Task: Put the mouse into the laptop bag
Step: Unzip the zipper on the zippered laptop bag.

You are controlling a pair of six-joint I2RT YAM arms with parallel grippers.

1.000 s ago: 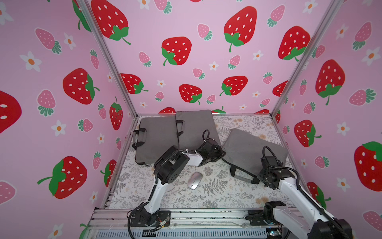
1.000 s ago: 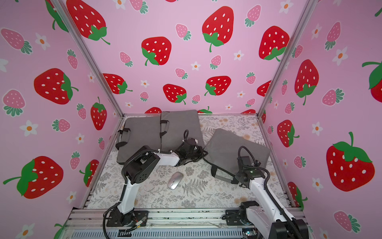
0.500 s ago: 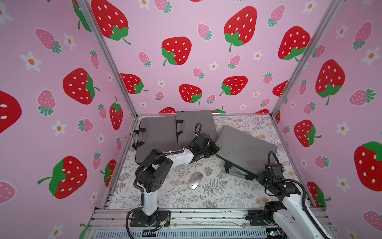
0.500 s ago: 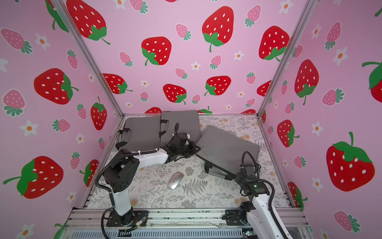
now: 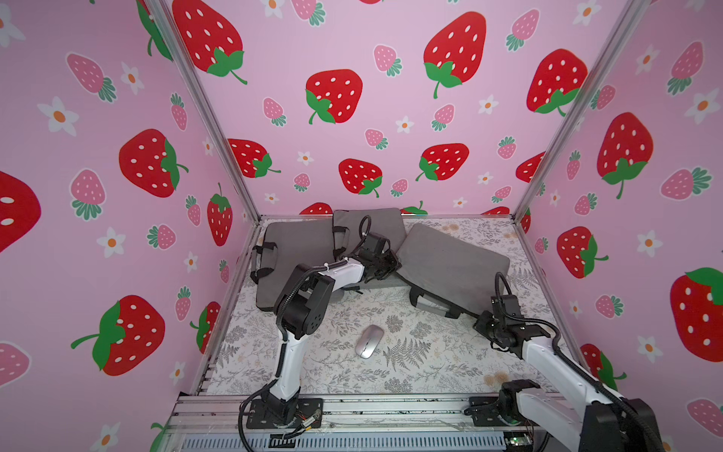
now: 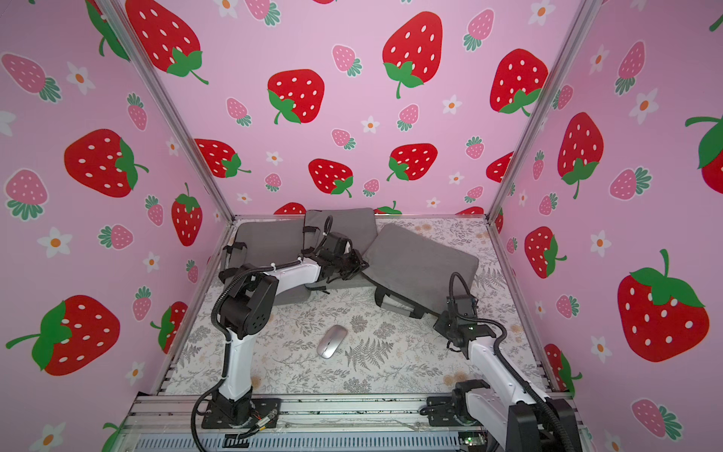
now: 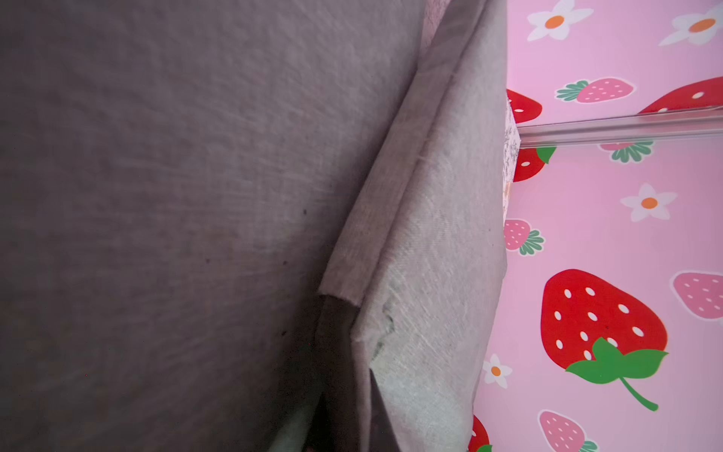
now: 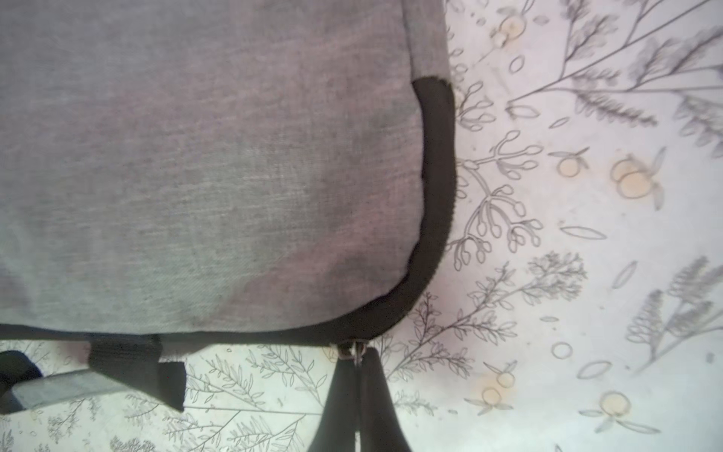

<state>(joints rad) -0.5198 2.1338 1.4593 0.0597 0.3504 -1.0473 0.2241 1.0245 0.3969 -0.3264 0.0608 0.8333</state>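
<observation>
Pink strawberry walls [image 5: 391, 58] enclose a desk [image 5: 430, 375] covered with a leaf-print cloth. Just below centre in both top views, the silver mouse [image 5: 369, 341] [image 6: 331, 341] lies bare on the cloth, between the two arms and touching neither. It is outside every bag. Right of centre, the bag [image 5: 450, 258] [image 6: 422, 262] lies at a slant, its grey handle [image 5: 430, 305] facing the mouse. Two other bags [image 5: 289, 250] [image 5: 375, 227] lie along the far edge, upper left of it, and the slanted one overlaps the nearer of them. The left pincer [image 5: 387, 266] [image 6: 354, 264] sits at the bag's lower-left corner, pressed together. In the left wrist view the bag's folded edge [image 7: 430, 235] runs down to where the tips meet, so it pinches that corner. The right pincer [image 5: 479, 323] [image 6: 440, 326] is at the bag's lower-right corner. In the right wrist view its dark fingers [image 8: 340, 403] are closed on the metal zipper pull [image 8: 350, 350], just below the black zipper band [image 8: 434, 195] that curves round the corner.
</observation>
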